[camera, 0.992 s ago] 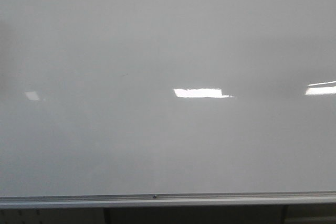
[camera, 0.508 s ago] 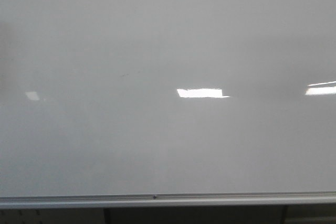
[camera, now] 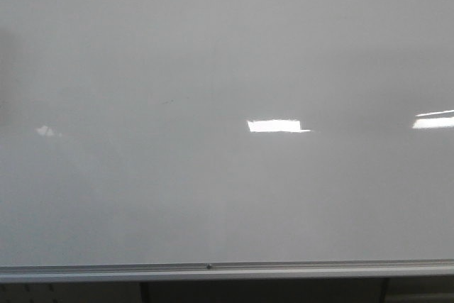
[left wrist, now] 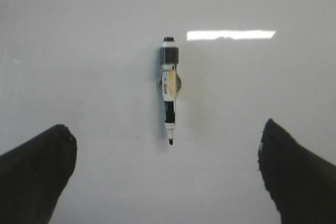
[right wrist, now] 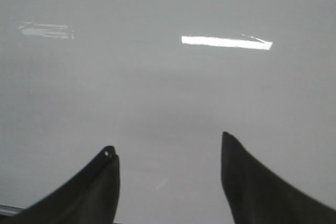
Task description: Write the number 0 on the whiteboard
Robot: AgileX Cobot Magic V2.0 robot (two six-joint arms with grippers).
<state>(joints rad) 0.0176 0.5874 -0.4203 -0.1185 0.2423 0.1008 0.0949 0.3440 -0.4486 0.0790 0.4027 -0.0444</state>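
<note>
Marker sits on your whiteboard between the left gripper's spread, empty fingers; right gripper released too.

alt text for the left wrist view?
A black-and-white marker sits on the pale whiteboard, uncapped tip toward the camera, centred between the open left gripper fingers, which do not touch it. A bright rectangular reflection lies beyond.
</note>
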